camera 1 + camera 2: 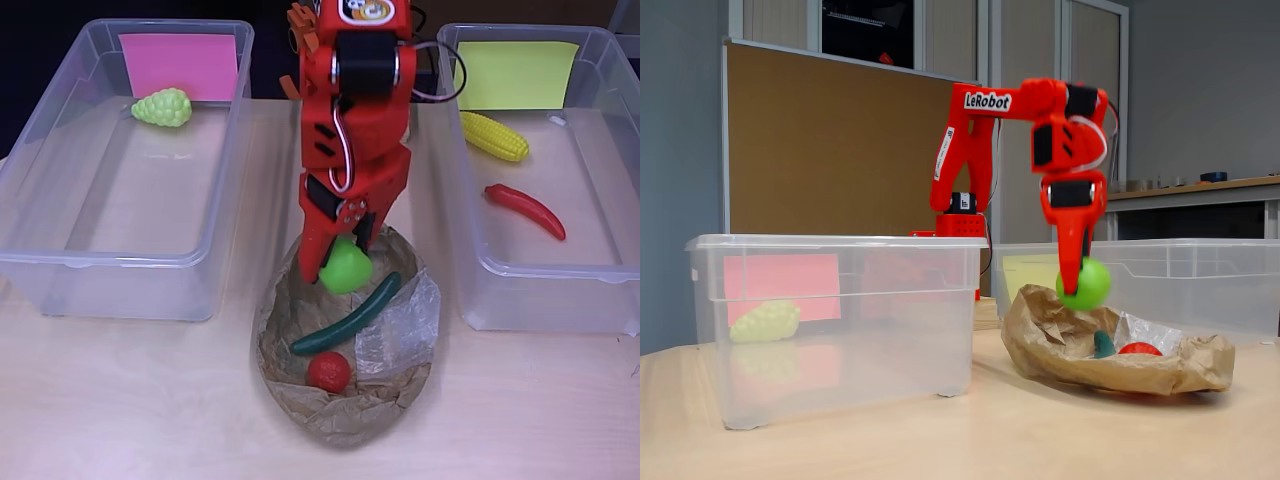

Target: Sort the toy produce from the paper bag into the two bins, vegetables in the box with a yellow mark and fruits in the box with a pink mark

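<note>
My red gripper (345, 262) (1080, 283) is shut on a light green round fruit (347, 268) (1086, 284), held just above the crumpled paper bag (400, 400) (1060, 340). Inside the bag lie a dark green cucumber (347, 315) (1104, 345) and a red round fruit (328, 371) (1139, 349). The left box with the pink mark (178, 62) (780, 275) holds pale green grapes (163, 107) (765, 321). In the right box with the yellow mark (515, 72), a corn cob (493, 136) and a red chili (526, 210) lie.
The two clear plastic boxes (60, 270) (520, 300) flank the bag on a light wooden table (130, 400). The arm's base (960, 215) stands behind, between the boxes. A brown partition board (830, 150) rises behind the table.
</note>
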Controlling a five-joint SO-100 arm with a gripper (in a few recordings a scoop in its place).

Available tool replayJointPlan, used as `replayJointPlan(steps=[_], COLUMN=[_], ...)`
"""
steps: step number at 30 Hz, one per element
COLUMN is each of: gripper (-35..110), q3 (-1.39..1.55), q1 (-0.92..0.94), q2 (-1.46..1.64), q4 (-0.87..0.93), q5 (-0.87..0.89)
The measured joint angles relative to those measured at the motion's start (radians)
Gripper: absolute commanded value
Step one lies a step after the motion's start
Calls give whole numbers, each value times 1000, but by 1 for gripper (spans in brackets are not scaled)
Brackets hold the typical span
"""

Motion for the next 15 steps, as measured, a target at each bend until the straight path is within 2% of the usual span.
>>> replayJointPlan(steps=[6,15], gripper=[19,20], q3=[-41,295], q1=[101,584], q2=[236,561], q4=[72,155], q5=[-17,219])
